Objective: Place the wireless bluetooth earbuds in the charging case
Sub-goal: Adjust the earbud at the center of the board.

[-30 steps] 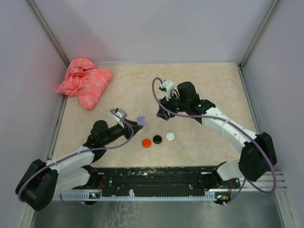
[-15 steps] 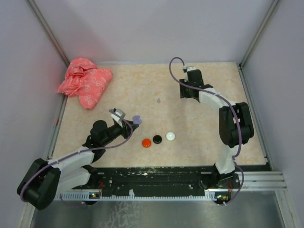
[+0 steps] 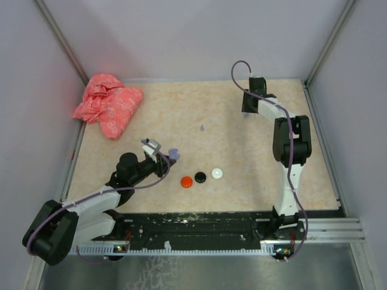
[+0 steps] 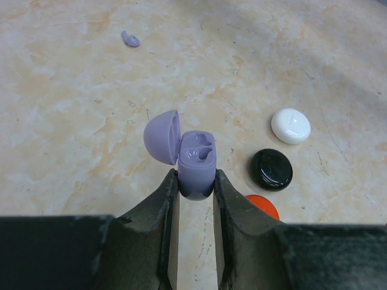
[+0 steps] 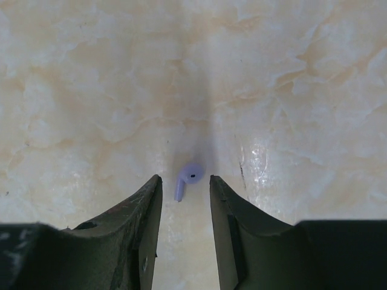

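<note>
My left gripper (image 4: 195, 181) is shut on the lilac charging case (image 4: 196, 160), held upright with its lid (image 4: 163, 136) flipped open to the left and both wells empty. In the top view that gripper (image 3: 171, 155) is left of centre. One lilac earbud (image 4: 130, 39) lies on the table beyond the case, also in the top view (image 3: 202, 127). My right gripper (image 5: 184, 181) is open at the back right (image 3: 247, 112), its fingers either side of another lilac earbud (image 5: 192, 174) lying on the table, apart from both fingers.
Three round discs lie right of the case: white (image 4: 291, 125), black (image 4: 271, 169) and orange-red (image 4: 263, 206), in a row near the front in the top view (image 3: 200, 177). A crumpled pink bag (image 3: 109, 106) sits at the back left. Walls enclose the table.
My right arm has swung from the table's middle to the back right, uncovering a lilac earbud on the table at the centre. My left gripper with the case has barely moved.
</note>
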Available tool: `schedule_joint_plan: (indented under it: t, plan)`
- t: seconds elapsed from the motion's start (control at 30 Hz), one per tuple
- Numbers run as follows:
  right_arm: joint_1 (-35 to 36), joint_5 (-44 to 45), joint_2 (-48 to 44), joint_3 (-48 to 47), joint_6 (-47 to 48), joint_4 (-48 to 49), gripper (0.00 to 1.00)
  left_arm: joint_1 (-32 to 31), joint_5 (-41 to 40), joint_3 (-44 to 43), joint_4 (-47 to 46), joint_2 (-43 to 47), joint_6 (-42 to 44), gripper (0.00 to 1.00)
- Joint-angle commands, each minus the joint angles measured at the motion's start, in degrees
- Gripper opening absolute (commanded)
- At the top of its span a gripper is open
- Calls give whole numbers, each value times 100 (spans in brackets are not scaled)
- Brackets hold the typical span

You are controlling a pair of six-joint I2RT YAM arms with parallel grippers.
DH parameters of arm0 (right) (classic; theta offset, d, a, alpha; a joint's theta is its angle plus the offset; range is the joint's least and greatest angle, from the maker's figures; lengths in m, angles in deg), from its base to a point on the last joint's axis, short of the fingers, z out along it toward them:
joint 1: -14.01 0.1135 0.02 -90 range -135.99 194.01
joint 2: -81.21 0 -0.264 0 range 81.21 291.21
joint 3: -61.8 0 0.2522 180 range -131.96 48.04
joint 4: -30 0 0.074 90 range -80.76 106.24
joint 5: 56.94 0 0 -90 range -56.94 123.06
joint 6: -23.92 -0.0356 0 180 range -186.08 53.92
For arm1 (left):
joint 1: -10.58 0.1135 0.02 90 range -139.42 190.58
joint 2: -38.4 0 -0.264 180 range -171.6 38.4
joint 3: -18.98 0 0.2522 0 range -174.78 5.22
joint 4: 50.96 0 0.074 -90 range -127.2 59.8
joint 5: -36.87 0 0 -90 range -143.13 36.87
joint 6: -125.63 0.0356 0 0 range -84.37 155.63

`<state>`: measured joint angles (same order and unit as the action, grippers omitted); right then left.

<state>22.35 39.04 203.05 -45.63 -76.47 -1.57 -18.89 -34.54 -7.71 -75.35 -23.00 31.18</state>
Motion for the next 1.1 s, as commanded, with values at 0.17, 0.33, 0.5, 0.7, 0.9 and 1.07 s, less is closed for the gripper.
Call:
schedule_joint_plan:
  t: [0.17, 0.33, 0.5, 0.7, 0.9, 1.07]
  plan:
    - [-64, -83, 478, -608, -56, -297, 35, 40, 52, -113, -34, -18, 92, 0]
    - [-61, -220, 625, -646, -33, -275, 31, 47, 129, -117, -34, -44, 72, 0]
    - [-68, -274, 726, -677, 18, -364, 26, 47, 173, -124, -52, -78, 37, 0]
    - [-55, -550, 459, -251, 175, -454, 19, 47, 228, -86, -52, 70, 12, 0]
    - [227, -815, -339, 751, 368, -568, 18, 47, 322, -12, -99, 209, -78, 0]
    - [745, -909, -1206, 1872, 433, -576, 18, 40, 413, 65, -130, 378, -157, 0]
